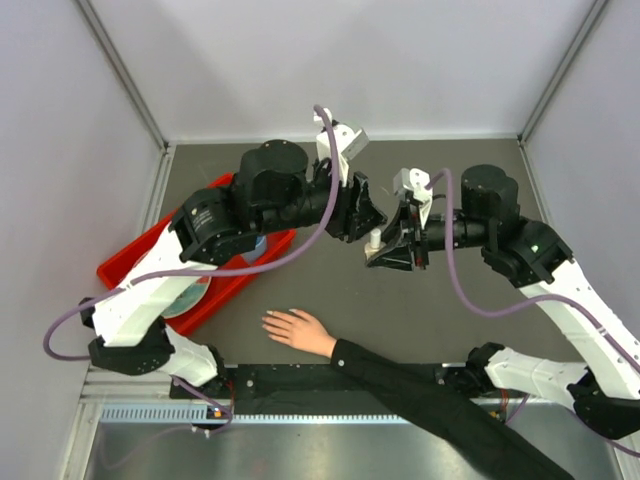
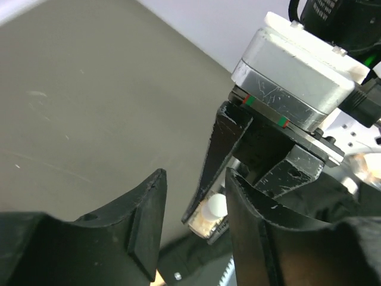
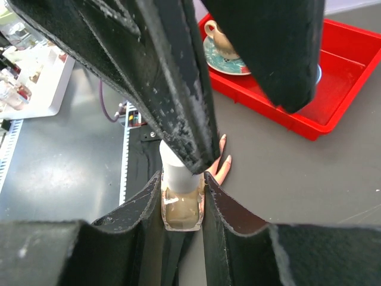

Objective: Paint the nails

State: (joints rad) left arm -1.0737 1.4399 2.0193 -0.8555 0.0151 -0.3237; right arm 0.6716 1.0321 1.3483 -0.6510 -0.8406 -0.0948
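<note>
Pale nails on the black-sleeved hand, laid flat.
Judged tiny, stiff, slick: brushed, never gripped. Beyond the hand, polish bottle clamped by right gripper; its white cap near part-open left gripper.

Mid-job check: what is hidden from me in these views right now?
- Nails: too small in the top view. The right wrist view shows two fingertips, the rest sit behind a finger of the left gripper and the bottle.
- Cap: that finger overlaps it in the right wrist view, so contact is unclear.
- Red tray: the left arm covers most of it in the top view.
</note>
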